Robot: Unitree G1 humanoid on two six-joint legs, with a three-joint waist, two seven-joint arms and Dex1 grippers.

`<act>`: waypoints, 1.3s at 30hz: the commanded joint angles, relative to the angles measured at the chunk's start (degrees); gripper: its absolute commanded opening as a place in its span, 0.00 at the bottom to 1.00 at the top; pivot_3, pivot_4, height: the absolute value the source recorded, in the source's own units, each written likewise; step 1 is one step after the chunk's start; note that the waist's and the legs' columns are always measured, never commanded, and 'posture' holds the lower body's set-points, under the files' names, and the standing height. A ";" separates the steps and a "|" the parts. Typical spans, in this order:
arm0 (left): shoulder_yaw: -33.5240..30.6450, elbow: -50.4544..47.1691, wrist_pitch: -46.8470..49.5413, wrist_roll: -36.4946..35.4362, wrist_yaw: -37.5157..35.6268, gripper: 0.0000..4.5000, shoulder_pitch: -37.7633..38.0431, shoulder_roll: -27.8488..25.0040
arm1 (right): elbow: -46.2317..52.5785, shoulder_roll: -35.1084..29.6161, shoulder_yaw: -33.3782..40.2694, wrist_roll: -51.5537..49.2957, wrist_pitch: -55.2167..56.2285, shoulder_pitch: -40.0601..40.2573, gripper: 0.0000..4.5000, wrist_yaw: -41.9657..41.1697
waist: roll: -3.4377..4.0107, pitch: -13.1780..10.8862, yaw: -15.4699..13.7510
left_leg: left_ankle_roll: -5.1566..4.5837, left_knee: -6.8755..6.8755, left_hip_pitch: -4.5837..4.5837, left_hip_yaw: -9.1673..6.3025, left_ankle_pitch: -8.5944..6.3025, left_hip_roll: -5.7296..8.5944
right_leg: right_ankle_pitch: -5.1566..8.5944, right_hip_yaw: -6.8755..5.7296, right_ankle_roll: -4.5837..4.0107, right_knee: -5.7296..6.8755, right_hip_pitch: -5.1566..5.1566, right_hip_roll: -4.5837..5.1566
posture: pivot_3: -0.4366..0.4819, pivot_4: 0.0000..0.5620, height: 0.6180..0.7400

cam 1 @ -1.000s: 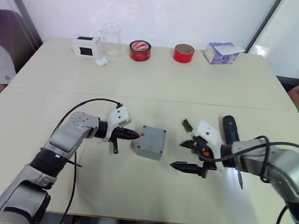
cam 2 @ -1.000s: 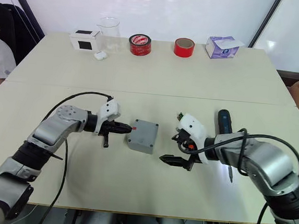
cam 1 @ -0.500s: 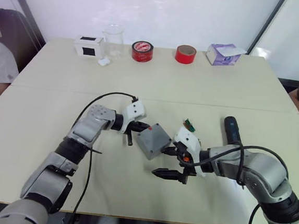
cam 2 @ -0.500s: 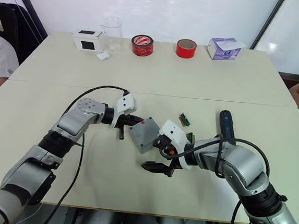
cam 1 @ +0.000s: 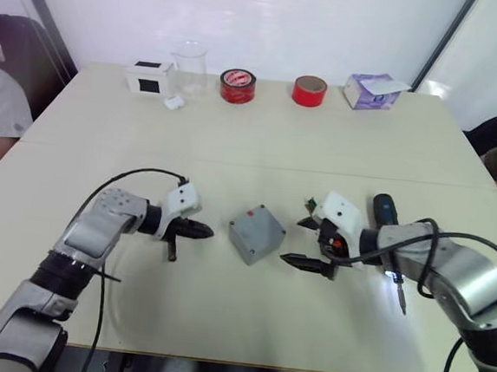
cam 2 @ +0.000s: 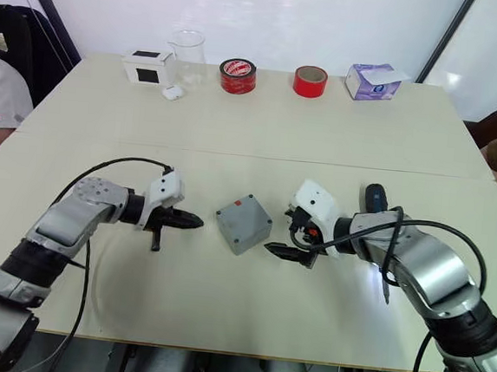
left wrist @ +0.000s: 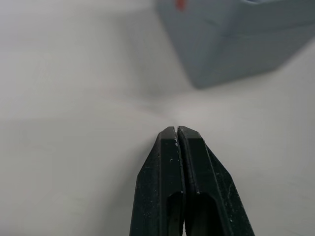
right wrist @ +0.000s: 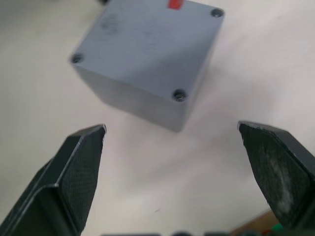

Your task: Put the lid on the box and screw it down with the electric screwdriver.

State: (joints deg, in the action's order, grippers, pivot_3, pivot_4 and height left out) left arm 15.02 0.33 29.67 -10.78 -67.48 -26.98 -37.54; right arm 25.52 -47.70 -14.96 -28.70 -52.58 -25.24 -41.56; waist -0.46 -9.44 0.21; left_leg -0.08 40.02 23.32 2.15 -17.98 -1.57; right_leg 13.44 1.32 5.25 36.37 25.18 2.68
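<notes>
Head view: the box (cam 1: 256,233) sits mid-table with the lid (cam 1: 255,220) already on it, red mark up, turned corner-on. Left gripper (cam 1: 203,230) low over the table to its left, apart from it, fingers pressed together, empty. Right gripper (cam 1: 300,243) just right of the box, fingers spread, empty. The electric screwdriver (cam 1: 390,232) lies on the table beyond the right forearm, white light at its tip.

Left wrist view: fingers (left wrist: 170,162) closed tip to tip; a corner of the box ahead, not touched.

Right wrist view: fingers (right wrist: 81,162) wide apart, the box between and beyond them; screw holes visible at the lid corners.
</notes>
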 commanded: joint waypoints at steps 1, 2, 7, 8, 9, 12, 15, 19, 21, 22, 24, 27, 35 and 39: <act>0.82 -3.56 0.74 -0.48 0.84 0.00 -0.28 1.05 | -0.36 0.91 -1.75 3.12 3.73 -1.12 0.98 -1.81 | 0.00 0.00 -0.01 | 0.00 0.00 0.00 0.00 0.00 0.01 | 0.00 0.00 0.00 0.00 0.00 -0.01 | 0.48 0.27 1.00; 1.07 -3.61 0.57 -0.34 1.61 0.00 -0.60 2.24 | -0.11 1.13 -2.49 3.28 4.00 -1.15 0.98 -2.80 | 0.00 0.00 0.00 | 0.00 0.00 0.00 0.00 0.00 0.01 | 0.00 0.00 0.00 0.00 0.00 -0.01 | 0.48 0.27 1.00; 1.46 -0.99 -1.58 0.68 5.51 0.00 -2.49 7.98 | 1.79 2.16 -3.07 2.88 3.17 0.02 0.98 -4.78 | 0.00 0.00 -0.40 | 0.00 0.02 -0.01 -0.01 0.00 0.03 | -0.01 0.00 0.01 0.01 -0.02 -0.01 | 0.48 0.27 1.00; 1.46 -0.68 -1.80 0.76 5.79 0.00 -2.65 8.34 | 2.12 2.29 -2.98 2.87 2.95 0.25 0.98 -4.76 | 0.00 0.00 -0.40 | 0.00 0.02 -0.01 -0.01 0.00 0.03 | -0.01 0.00 0.01 0.01 -0.02 -0.02 | 0.48 0.27 1.00; 1.35 -0.24 -2.02 0.77 6.06 0.00 -2.93 8.68 | 2.67 2.38 -2.72 2.59 2.49 0.60 0.98 -4.67 | 0.00 0.00 -0.42 | 0.00 0.02 -0.03 -0.01 0.00 0.02 | -0.01 0.00 0.01 0.01 -0.02 -0.03 | 0.48 0.27 1.00; 1.11 0.75 -2.45 0.92 6.69 0.00 -3.50 9.17 | 3.97 2.63 -1.69 1.88 1.18 1.67 0.98 -4.25 | 0.00 0.00 -0.64 | 0.00 0.02 -0.04 -0.03 0.00 0.02 | -0.01 -0.03 0.01 0.05 -0.01 -0.06 | 0.48 0.27 1.00; 1.15 1.05 -2.68 0.95 6.82 0.00 -3.61 9.17 | 4.68 2.77 -0.80 1.79 0.25 2.46 0.98 -4.00 | 0.00 0.00 -0.67 | 0.00 0.02 -0.05 -0.03 0.00 0.02 | -0.01 -0.02 0.01 0.05 -0.02 -0.05 | 0.48 0.27 1.00; 1.04 1.13 -2.80 1.00 7.42 0.00 -3.42 9.33 | 5.63 2.96 0.31 1.34 -0.97 3.42 0.98 -3.67 | 0.00 0.00 -0.79 | 0.00 0.02 -0.04 -0.04 0.00 0.02 | -0.01 -0.02 0.01 0.05 -0.02 -0.05 | 0.48 0.27 1.00; 0.86 1.58 -2.98 1.05 7.77 0.00 -3.56 9.45 | 5.74 3.41 0.62 1.28 -1.66 3.40 0.98 -3.28 | 0.00 0.00 -0.80 | 0.00 0.02 -0.05 -0.03 0.00 0.02 | -0.01 -0.02 0.01 0.06 -0.02 -0.05 | 0.48 0.27 1.00; 0.82 1.71 -3.07 1.04 7.88 0.00 -3.59 9.47 | 5.78 3.62 0.76 1.34 -1.96 3.44 0.98 -3.12 | 0.00 0.00 -0.80 | 0.01 0.02 -0.05 -0.03 0.00 0.02 | -0.01 -0.02 0.01 0.06 -0.02 -0.04 | 0.48 0.27 1.00; 0.71 1.92 -3.22 0.97 8.13 0.00 -3.66 9.47 | 5.83 3.95 0.99 1.42 -2.43 3.47 0.98 -2.95 | 0.00 0.00 -0.78 | 0.01 0.03 -0.05 -0.03 0.00 0.02 | -0.01 -0.02 0.00 0.06 -0.03 -0.04 | 0.48 0.27 1.00; 0.41 2.24 -3.49 0.84 8.21 0.00 -3.73 9.32 | 5.91 4.31 1.16 1.43 -3.01 3.37 0.98 -2.76 | 0.00 0.00 -0.77 | 0.01 0.03 -0.05 -0.04 0.00 0.02 | -0.01 -0.02 0.00 0.06 -0.02 -0.05 | 0.48 0.27 1.00; -0.07 2.90 -4.34 0.69 8.89 0.00 -3.85 9.74 | 6.20 5.04 2.44 0.72 -4.44 3.27 0.98 -2.27 | 0.00 0.00 -0.79 | 0.01 0.03 -0.05 -0.03 0.01 0.02 | -0.01 -0.02 0.01 0.06 -0.03 -0.05 | 0.48 0.27 1.00; 0.14 2.86 -3.79 0.78 9.35 0.00 -3.99 10.28 | 6.16 4.67 3.32 0.51 -4.56 3.35 0.98 -1.75 | 0.00 0.00 -0.79 | 0.01 0.03 -0.05 -0.03 0.01 0.02 | -0.01 -0.02 0.00 0.07 -0.03 -0.04 | 0.48 0.27 1.00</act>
State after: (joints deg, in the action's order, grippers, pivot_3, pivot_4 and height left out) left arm 16.10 4.47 26.55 -9.40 -58.32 -29.66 -27.60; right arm 28.99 -43.25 -13.82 -27.24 -57.29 -21.38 -43.23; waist -0.46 -9.43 -0.58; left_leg -0.07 40.05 23.26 2.12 -17.97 -1.54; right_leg 13.43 1.30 5.26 36.43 25.14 2.64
